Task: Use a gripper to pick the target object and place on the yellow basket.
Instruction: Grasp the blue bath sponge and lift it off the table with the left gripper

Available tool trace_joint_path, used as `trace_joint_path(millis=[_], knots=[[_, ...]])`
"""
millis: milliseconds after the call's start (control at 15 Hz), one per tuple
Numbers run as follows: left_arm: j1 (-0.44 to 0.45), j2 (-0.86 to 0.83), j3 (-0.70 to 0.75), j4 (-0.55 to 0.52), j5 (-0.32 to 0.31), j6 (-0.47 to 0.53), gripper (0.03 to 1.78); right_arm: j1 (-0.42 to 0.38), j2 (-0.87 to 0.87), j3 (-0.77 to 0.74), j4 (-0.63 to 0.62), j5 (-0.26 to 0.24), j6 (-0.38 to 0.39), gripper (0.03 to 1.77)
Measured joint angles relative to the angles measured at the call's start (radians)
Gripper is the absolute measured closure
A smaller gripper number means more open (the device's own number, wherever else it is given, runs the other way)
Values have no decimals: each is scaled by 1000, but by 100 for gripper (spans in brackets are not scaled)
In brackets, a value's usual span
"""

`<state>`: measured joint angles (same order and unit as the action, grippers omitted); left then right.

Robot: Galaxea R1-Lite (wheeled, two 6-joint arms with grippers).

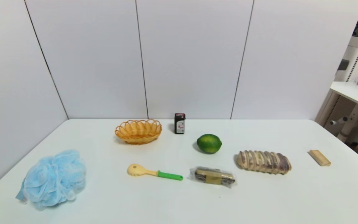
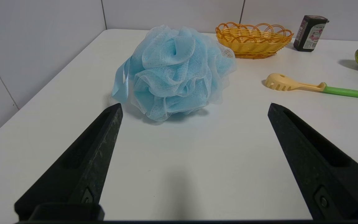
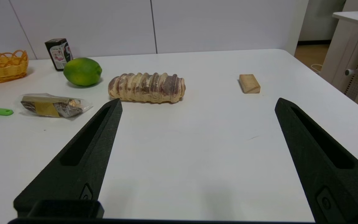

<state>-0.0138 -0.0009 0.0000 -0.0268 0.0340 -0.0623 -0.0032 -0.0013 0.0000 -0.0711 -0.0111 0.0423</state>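
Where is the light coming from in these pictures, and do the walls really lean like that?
Head view: the wall seams splay outward, a wide-lens effect; the lime casts a soft shadow to its left. Left wrist view: a soft shadow lies under the blue bath puff, so the light seems diffuse, from above. Right wrist view: a faint shadow lies on the table between the open fingers; no glare.

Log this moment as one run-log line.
stage: before pickup | left gripper: open, facing blue bath puff | right gripper: open, idle | yellow basket: empty, at table's far side
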Motion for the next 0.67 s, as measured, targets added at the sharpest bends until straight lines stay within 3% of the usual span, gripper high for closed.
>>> trace_joint_path(millis=[667], knots=[[0,2,0,0,0,1,12,0,0,0,0,0,0,10]])
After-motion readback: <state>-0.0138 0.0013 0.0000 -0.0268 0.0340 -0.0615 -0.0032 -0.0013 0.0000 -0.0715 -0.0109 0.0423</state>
